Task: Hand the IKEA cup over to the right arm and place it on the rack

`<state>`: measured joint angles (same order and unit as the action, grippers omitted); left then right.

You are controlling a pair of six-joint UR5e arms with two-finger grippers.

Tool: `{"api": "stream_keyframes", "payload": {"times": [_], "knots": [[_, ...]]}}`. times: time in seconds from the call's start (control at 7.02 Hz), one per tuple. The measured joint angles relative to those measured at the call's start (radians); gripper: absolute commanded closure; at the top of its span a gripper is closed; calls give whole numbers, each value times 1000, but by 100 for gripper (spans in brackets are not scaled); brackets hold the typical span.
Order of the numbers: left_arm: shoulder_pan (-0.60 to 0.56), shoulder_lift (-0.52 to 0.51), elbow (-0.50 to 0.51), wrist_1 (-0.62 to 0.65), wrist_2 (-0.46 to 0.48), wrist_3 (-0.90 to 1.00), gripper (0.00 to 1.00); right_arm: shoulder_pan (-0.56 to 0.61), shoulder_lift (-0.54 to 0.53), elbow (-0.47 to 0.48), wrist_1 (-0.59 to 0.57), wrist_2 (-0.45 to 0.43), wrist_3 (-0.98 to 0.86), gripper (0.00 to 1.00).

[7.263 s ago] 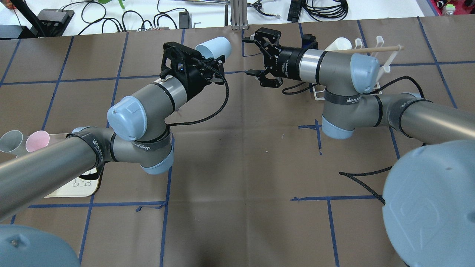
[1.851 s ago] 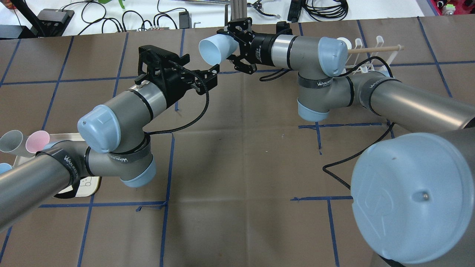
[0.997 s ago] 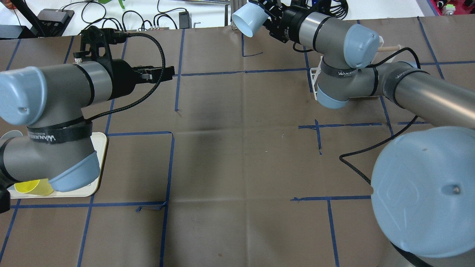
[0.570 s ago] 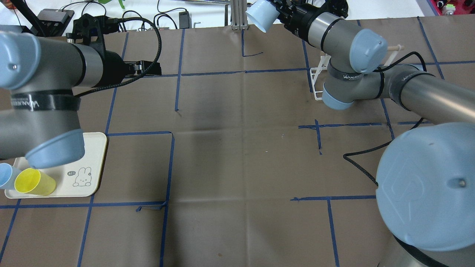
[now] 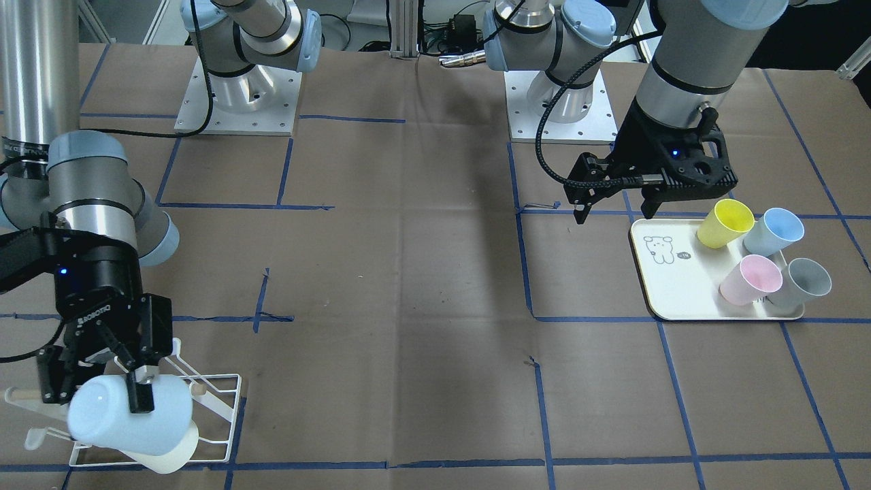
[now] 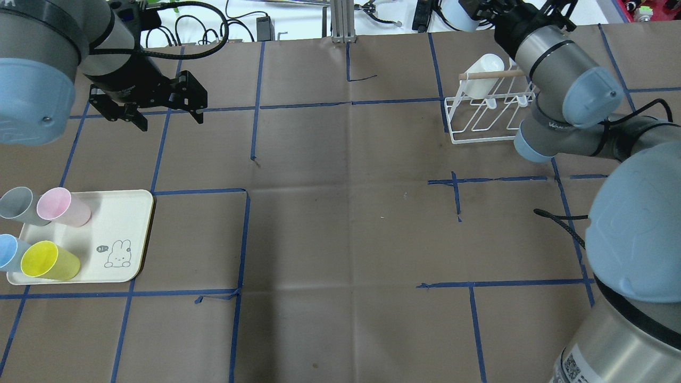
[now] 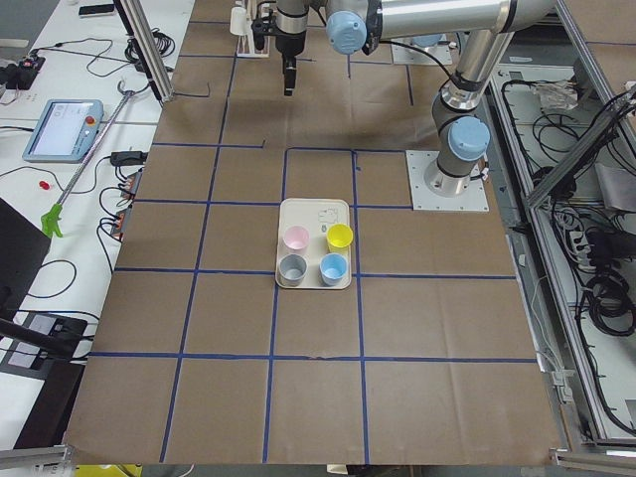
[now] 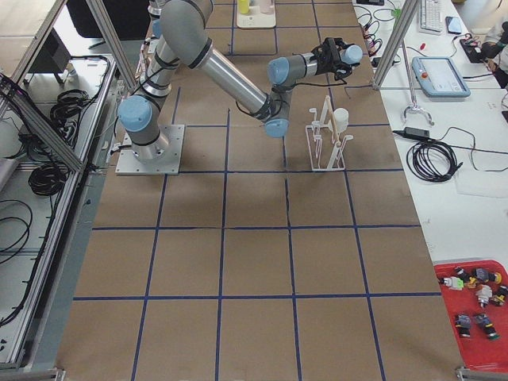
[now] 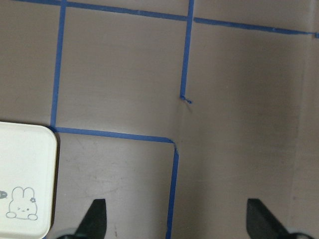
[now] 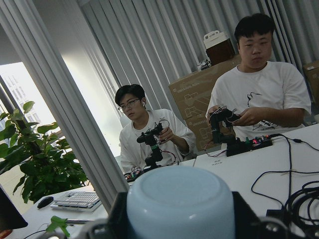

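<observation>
Right gripper (image 5: 97, 393) is clamped on the pale blue cup (image 5: 116, 418), held aloft near the rack (image 5: 228, 401) — where a white cup (image 5: 178, 454) (already hung) sits. Its mouth should be lined up over a free prong (image 6: 523, 99), then lowered slowly — released only once seated.

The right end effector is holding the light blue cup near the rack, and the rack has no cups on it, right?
No: the rack has a white cup on it, seen in the overhead view. The right end effector does hold the light blue cup.
</observation>
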<state>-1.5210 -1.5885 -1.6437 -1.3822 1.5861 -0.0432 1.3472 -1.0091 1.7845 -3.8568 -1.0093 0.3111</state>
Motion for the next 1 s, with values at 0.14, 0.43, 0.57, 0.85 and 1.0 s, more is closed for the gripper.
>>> {"api": "stream_keyframes", "payload": {"times": [0.14, 0.43, 0.57, 0.85, 1.0], "knots": [[-17, 5, -3, -4, 6, -14, 0, -41, 4, 7, -11, 15, -105, 61], [-37, 20, -9, -1, 7, -47, 0, -113, 15, 41, -13, 40, -279, 61], [-38, 16, -2, -2, 8, -49, 0, -129, 18, 54, -12, 19, -328, 61], [-31, -4, 19, -8, 7, -40, 0, -137, 21, 60, -8, -81, -408, 62], [-27, -10, 25, -8, 6, -33, 0, -139, 28, 57, -4, -132, -429, 64]]}}
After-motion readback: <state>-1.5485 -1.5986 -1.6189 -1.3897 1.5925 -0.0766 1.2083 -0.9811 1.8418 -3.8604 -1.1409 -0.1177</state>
